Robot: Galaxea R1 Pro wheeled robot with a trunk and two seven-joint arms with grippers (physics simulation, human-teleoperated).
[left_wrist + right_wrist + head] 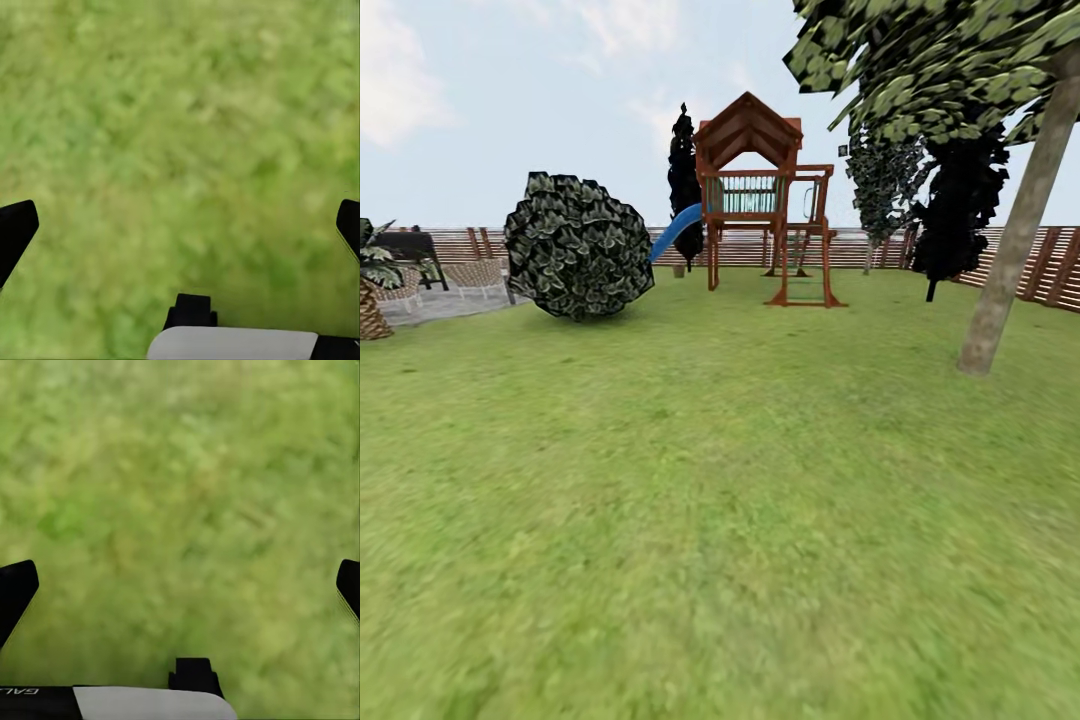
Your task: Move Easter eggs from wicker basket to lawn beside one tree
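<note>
Left gripper [180,221]: fingers [15,232] spread wide at the picture's edges, nothing between them, blurred grass beneath. Right gripper [180,581]: likewise released, fingers [15,592] far apart, holding nothing, grass below. Lawn [690,520]: green, patchy, takes up the near and middle ground of the head view. Tree [1015,235]: pale grey-beige trunk, leaning, rooted in the lawn at middle right; dark leaves mottled green-white overhead at the upper right. Bush [578,246]: round, dark mottled foliage, sits on the grass at middle left. Palm [372,285]: scaly brown trunk, at the far left edge, partly cut off. Paving [445,300]: grey strip behind the palm, left of the bush. Play tower [760,195]: red-brown wood, peaked roof, ladder frame in front, stands on the far lawn at centre. Slide [675,232]: blue, runs down from the tower toward the bush. Dark tree [960,205]: black trunk and crown, far right, behind the pale trunk. Small brown object [679,270]: on the far grass below the slide, too small to tell what it is. Fence [860,248]: brown horizontal slats, bounds the far side and runs along the right.
</note>
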